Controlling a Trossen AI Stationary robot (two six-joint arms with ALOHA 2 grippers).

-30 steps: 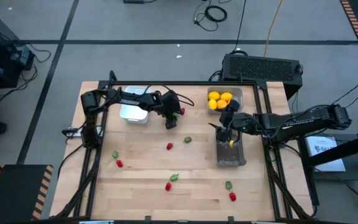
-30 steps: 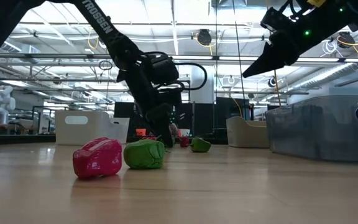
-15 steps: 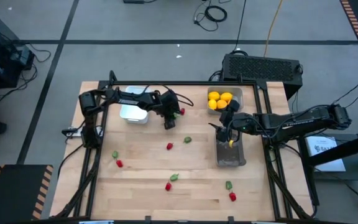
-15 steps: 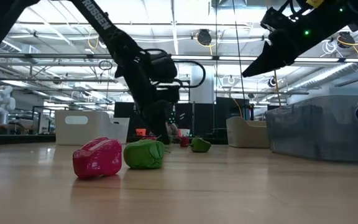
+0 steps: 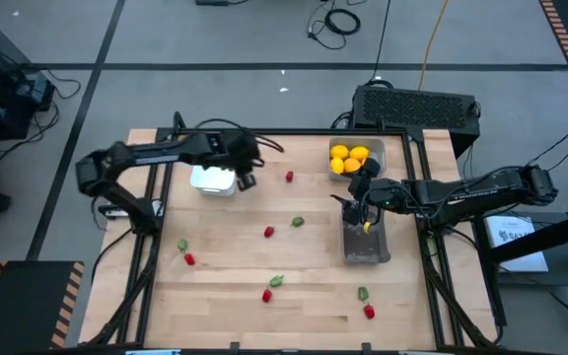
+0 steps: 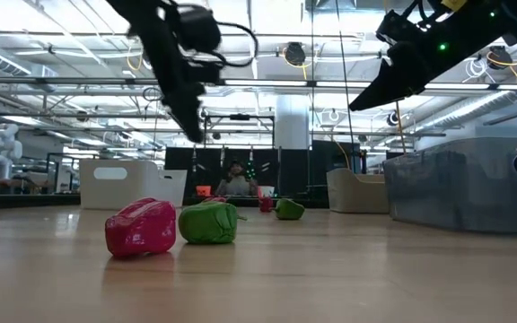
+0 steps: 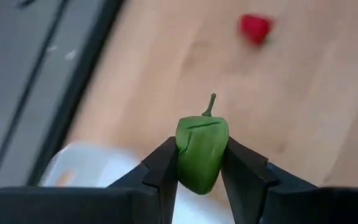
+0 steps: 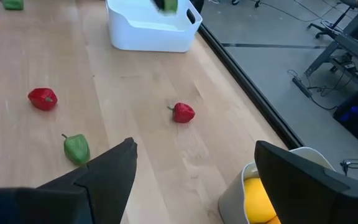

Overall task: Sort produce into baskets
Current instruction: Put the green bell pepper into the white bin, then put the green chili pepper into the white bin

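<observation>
My left gripper point(image 7: 201, 163) is shut on a small green pepper-like piece point(image 7: 202, 146) with a short stalk. It hangs high over the right rim of the white basket point(image 5: 212, 178), which the right wrist view also shows point(image 8: 149, 32). My right gripper point(image 8: 194, 168) waits open above the dark grey basket point(image 5: 366, 243). Yellow fruits point(image 5: 348, 158) lie in the pale grey basket point(image 5: 377, 150). Loose red pieces point(image 5: 290, 177) and green pieces point(image 5: 298, 221) rest on the wooden table. My left gripper pinches the green piece by its two sides point(image 7: 184, 163) between the two fingers. The stalk end point(image 7: 211, 106) sticks out past the fingertips. The fingers slant down toward the table. The piece is lifted clear of table and basket.
More red pieces point(image 5: 269, 232) point(image 5: 189, 259) point(image 5: 266, 294) point(image 5: 369, 311) and green pieces point(image 5: 181, 244) point(image 5: 277, 280) point(image 5: 363, 293) are scattered over the table's middle and near half. A black frame rail point(image 5: 264, 135) runs along the far edge.
My left gripper has risen from the table beside the far red piece and gone toward the table's left edge, to above the white basket's rim. The green piece has come up with it, lifted clear of the wood.
</observation>
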